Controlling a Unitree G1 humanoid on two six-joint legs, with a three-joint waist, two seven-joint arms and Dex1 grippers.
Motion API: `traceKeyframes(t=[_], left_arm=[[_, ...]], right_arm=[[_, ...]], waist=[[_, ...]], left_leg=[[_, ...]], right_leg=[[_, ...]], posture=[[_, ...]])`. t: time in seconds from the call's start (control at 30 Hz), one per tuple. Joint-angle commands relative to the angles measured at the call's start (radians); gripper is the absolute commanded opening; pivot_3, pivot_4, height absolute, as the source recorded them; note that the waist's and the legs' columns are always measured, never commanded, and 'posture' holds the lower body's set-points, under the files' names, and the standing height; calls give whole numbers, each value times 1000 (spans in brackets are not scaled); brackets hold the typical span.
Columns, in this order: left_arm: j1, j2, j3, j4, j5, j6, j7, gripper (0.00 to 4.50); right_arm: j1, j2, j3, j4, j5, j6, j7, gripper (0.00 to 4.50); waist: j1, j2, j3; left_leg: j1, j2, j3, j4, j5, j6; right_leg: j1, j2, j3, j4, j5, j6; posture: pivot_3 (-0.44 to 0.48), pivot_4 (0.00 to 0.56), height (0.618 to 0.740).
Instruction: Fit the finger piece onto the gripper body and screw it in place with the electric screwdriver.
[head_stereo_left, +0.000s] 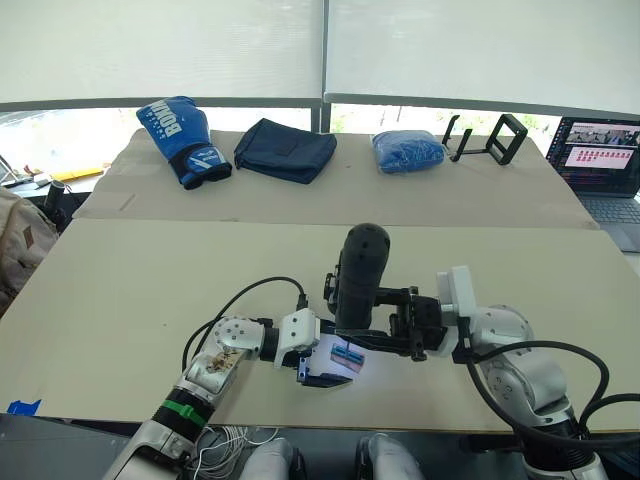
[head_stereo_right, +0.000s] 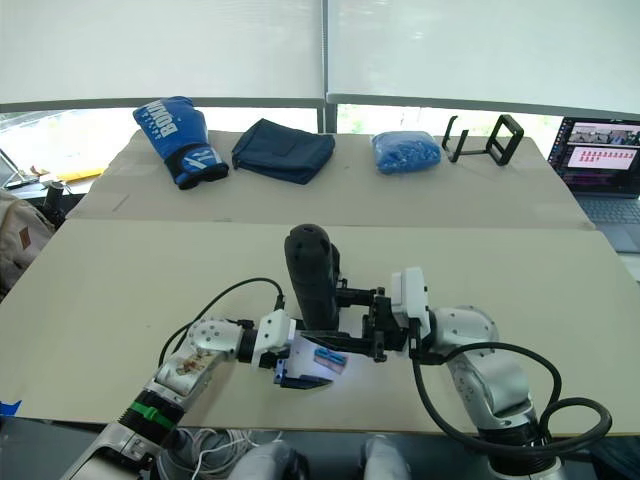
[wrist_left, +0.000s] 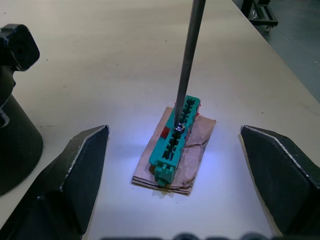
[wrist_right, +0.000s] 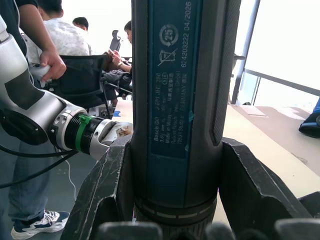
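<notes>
My right gripper (head_stereo_left: 372, 336) is shut on the electric screwdriver (head_stereo_left: 358, 275), a thick black cylinder held upright. Its thin metal bit (wrist_left: 189, 60) comes down onto a screw in a small green block (wrist_left: 176, 137), which lies on a scrap of brown card in the tip's bluish light. My left gripper (head_stereo_left: 322, 372) is open, with one black finger (wrist_left: 80, 165) on each side of the block and neither touching it. Beside them stands a black part with a round flared base (wrist_left: 15, 125), apparently the gripper body. The finger piece is out of view.
At the table's (head_stereo_left: 120, 300) far side lie a blue boxing glove (head_stereo_left: 185, 140), a folded dark cloth (head_stereo_left: 285, 150), a blue bag (head_stereo_left: 407, 152) and black frames (head_stereo_left: 490, 140). A laptop (head_stereo_left: 600, 160) is at the far right. People (wrist_right: 55, 45) are beyond the table edge.
</notes>
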Motion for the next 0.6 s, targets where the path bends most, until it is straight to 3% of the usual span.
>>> traceKeyframes(t=[0.03,0.6], left_arm=[[36,2,-39,40,29,32,-1,4429],[37,1,-38,30,27,42,2,4429]], right_arm=[[-5,-4,-18,-36,22,-31,4,1940],[-13,-4,-22,-38,23,-35,1,1940]], waist=[[0,0,0],[0,0,0]], left_leg=[[0,0,0,0,0,0],[0,0,0,0,0,0]], right_leg=[[0,0,0,0,0,0],[0,-1,-1,0,0,0]], posture=[[0,150,740],[0,150,740]])
